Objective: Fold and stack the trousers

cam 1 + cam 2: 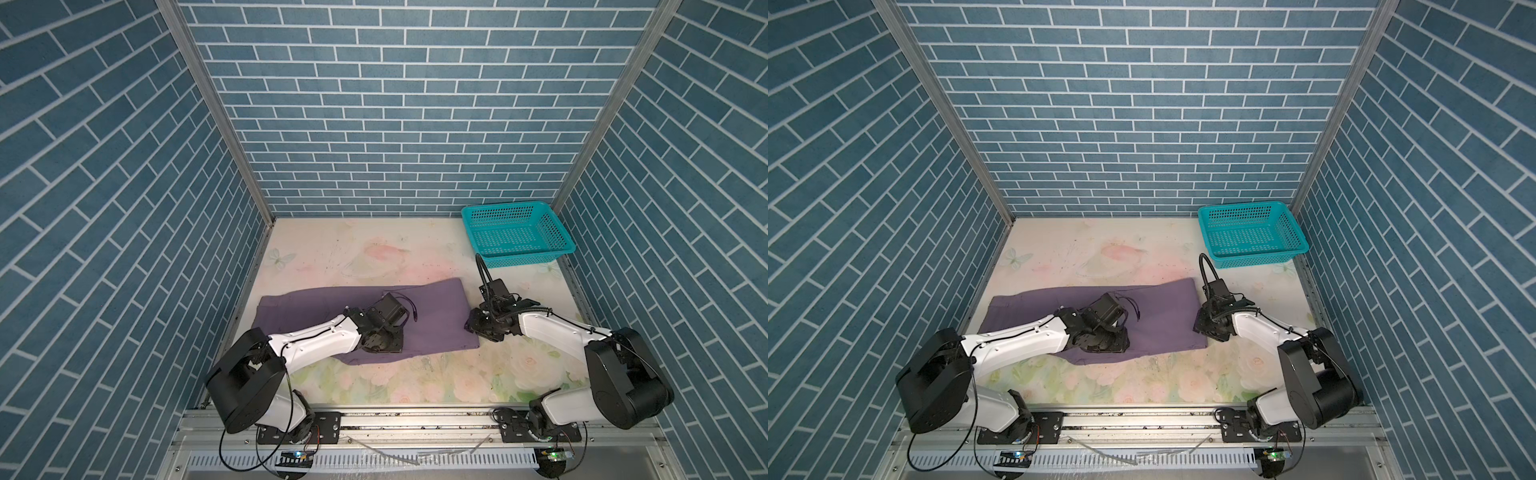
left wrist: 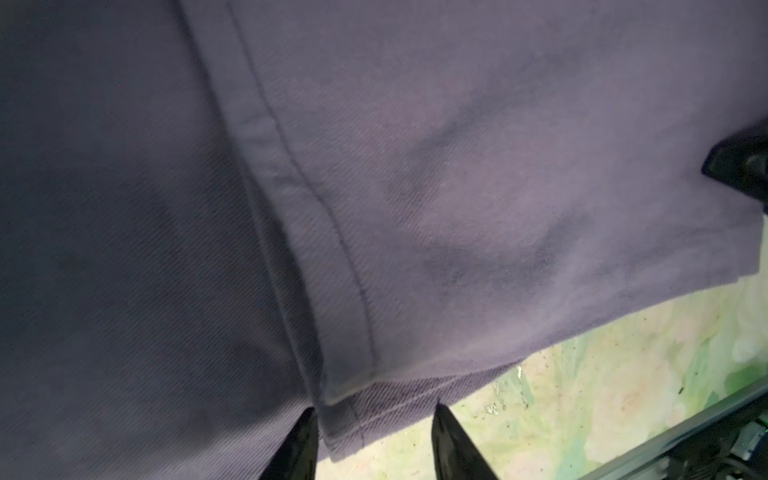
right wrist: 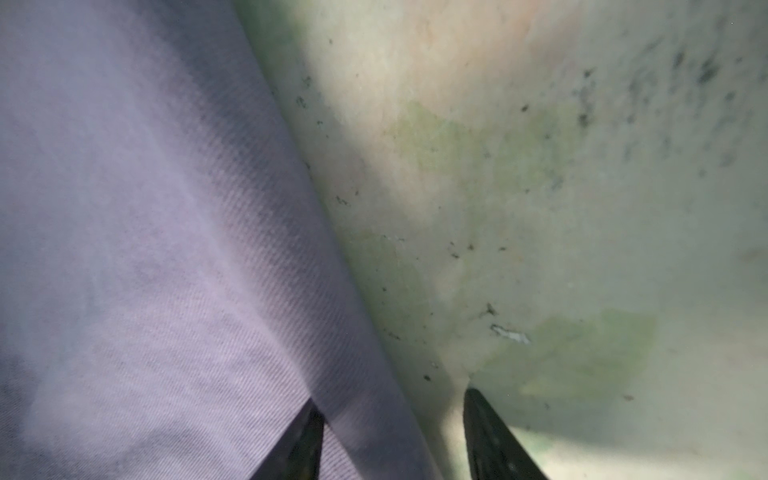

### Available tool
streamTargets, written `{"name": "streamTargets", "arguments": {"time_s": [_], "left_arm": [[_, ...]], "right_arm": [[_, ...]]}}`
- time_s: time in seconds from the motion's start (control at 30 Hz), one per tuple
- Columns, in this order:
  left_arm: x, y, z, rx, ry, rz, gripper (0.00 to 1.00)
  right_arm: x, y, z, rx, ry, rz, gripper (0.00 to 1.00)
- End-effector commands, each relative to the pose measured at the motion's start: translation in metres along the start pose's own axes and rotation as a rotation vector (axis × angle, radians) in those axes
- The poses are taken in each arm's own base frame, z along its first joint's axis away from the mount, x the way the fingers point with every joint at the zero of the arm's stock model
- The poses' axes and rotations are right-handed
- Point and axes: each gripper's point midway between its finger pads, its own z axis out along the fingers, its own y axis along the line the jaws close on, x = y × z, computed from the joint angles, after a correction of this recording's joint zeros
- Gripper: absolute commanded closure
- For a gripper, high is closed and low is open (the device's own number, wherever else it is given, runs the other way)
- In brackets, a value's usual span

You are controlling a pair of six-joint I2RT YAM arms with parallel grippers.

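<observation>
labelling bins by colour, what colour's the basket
The basket is teal, clearest in a top view.

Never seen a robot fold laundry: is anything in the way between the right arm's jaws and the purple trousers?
Nothing visible. The right jaws stand open at the right-hand edge of the trousers; in the right wrist view one of the fingertips is over the cloth, its partner over the bare table.

White arm shells (image 1: 316, 337), black joints (image 1: 245, 376), thin black cables (image 1: 481, 268), black left gripper (image 2: 374, 409).
</observation>
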Motion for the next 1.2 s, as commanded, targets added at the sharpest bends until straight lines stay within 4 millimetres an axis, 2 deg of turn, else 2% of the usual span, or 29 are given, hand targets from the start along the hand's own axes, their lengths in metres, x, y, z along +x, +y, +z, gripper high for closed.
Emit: {"name": "streamTargets", "arguments": {"time_s": [0.0, 0.13, 0.37, 0.57, 0.6, 0.63, 0.67, 0.73, 0.83, 0.97, 1.17], "left_arm": [[0.000, -0.007, 0.009, 0.010, 0.011, 0.005, 0.62], [0.007, -0.003, 0.017, -0.008, 0.047, -0.014, 0.83], [0.012, -0.004, 0.004, -0.010, 0.031, -0.019, 1.00], [0.020, 0.008, -0.004, -0.048, 0.021, -0.037, 1.00], [0.016, 0.010, -0.008, -0.062, -0.001, -0.034, 0.92], [0.011, 0.011, -0.013, -0.074, -0.027, -0.023, 0.78], [0.006, 0.012, -0.017, -0.087, -0.046, -0.011, 0.69], [-0.007, 0.012, -0.026, -0.116, -0.083, 0.015, 0.59], [-0.021, 0.014, -0.026, -0.139, -0.096, 0.028, 0.60], [-0.031, 0.013, -0.016, -0.132, -0.106, 0.025, 0.60], [-0.024, 0.014, 0.006, -0.124, -0.057, 0.013, 0.64]], "right_arm": [[0.019, -0.022, 0.009, 0.072, 0.066, 0.052, 0.46], [0.018, -0.022, 0.009, 0.071, 0.064, 0.051, 0.46], [0.021, -0.025, 0.013, 0.084, 0.078, 0.050, 0.46], [0.021, -0.023, 0.015, 0.077, 0.087, 0.048, 0.46], [0.021, -0.023, 0.015, 0.077, 0.086, 0.047, 0.46], [0.021, -0.023, 0.015, 0.076, 0.085, 0.048, 0.46], [0.021, -0.023, 0.015, 0.077, 0.085, 0.047, 0.46], [0.020, -0.022, 0.014, 0.075, 0.082, 0.046, 0.46], [0.020, -0.023, 0.014, 0.077, 0.081, 0.045, 0.46], [0.021, -0.024, 0.015, 0.079, 0.081, 0.044, 0.46], [0.019, -0.022, 0.015, 0.075, 0.075, 0.046, 0.46]]}}
